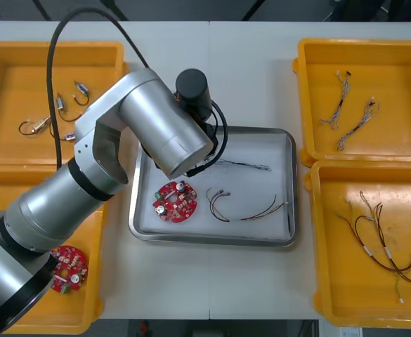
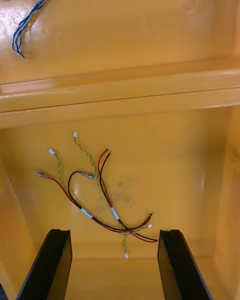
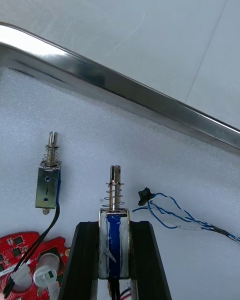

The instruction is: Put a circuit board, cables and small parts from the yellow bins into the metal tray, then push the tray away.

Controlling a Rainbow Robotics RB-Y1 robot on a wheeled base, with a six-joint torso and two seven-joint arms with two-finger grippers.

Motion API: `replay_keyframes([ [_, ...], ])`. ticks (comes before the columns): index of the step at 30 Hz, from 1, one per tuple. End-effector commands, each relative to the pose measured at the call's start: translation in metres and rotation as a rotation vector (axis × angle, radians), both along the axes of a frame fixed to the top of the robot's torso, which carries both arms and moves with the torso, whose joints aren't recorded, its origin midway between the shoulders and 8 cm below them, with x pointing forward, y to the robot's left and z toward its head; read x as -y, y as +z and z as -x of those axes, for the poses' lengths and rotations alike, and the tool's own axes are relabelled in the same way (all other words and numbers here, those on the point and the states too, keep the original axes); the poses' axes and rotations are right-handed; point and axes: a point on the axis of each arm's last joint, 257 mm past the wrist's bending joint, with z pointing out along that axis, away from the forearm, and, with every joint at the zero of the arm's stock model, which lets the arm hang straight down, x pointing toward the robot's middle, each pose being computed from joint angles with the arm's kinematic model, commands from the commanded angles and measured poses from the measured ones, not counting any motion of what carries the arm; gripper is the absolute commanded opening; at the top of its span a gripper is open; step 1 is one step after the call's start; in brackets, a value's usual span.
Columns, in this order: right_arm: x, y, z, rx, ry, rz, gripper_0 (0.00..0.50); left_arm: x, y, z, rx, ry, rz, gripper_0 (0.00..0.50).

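Observation:
My left gripper (image 3: 114, 228) is shut on a small metal part (image 3: 115, 215) with a spring and a blue body, held over the white inside of the metal tray (image 3: 125, 87). A second small metal part (image 3: 48, 185) lies beside it on the liner, next to a red circuit board (image 3: 22, 265) and a twisted blue and white cable (image 3: 182, 219). In the front view the left arm (image 1: 149, 126) reaches over the tray (image 1: 289, 189), which holds the board (image 1: 175, 200) and a red and black cable (image 1: 244, 207). My right gripper (image 2: 114, 240) hangs open over red and yellow cables (image 2: 100, 200).
The far left bin (image 1: 22, 56) holds several small metal parts (image 1: 57, 112). Another red board (image 1: 68, 268) lies in the near left bin. Blue and white cables (image 1: 349, 112) lie in the far right bin, red and yellow cables (image 1: 381, 246) in the near right bin.

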Motion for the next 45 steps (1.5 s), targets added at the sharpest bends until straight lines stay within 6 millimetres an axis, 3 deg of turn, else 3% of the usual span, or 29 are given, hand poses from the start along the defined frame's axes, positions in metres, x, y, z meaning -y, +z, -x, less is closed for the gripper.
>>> replay_keyframes([
  [1, 0.014, 0.02, -0.002, 0.043, -0.029, 0.038, 0.5, 0.017, -0.011, 0.009, 0.037, -0.029, -0.001, 0.0],
  [14, 0.014, 0.02, -0.002, 0.043, -0.029, 0.038, 0.5, 0.005, -0.035, -0.009, 0.054, -0.013, -0.046, 0.001],
  [20, 0.014, 0.02, -0.002, 0.043, -0.029, 0.038, 0.5, 0.006, -0.033, -0.013, 0.068, -0.013, -0.042, 0.027],
  [23, 0.014, 0.02, -0.002, 0.043, -0.029, 0.038, 0.5, 0.005, -0.031, -0.013, 0.072, -0.013, -0.042, 0.1],
  [25, 0.014, 0.02, -0.002, 0.043, -0.029, 0.038, 0.5, 0.005, -0.03, -0.014, 0.072, -0.012, -0.039, 0.181],
  [32, 0.014, 0.02, -0.002, 0.043, -0.029, 0.038, 0.5, 0.005, -0.024, -0.013, 0.082, -0.015, -0.03, 0.35],
  [38, 0.014, 0.02, -0.002, 0.043, -0.029, 0.038, 0.5, -0.003, 0.0, -0.001, 0.072, -0.006, -0.021, 0.435],
  [42, 0.014, 0.02, -0.002, 0.043, -0.029, 0.038, 0.5, -0.002, 0.024, 0.01, 0.063, -0.024, 0.003, 0.442],
  [43, 0.014, 0.02, -0.002, 0.043, -0.029, 0.038, 0.5, 0.0, 0.037, 0.017, 0.061, -0.04, 0.022, 0.441],
  [44, 0.014, 0.02, -0.002, 0.043, -0.029, 0.038, 0.5, 0.0, 0.037, 0.017, 0.061, -0.04, 0.022, 0.441],
  [45, 0.014, 0.02, -0.002, 0.043, -0.029, 0.038, 0.5, 0.0, 0.052, 0.022, 0.064, -0.053, 0.041, 0.443],
])
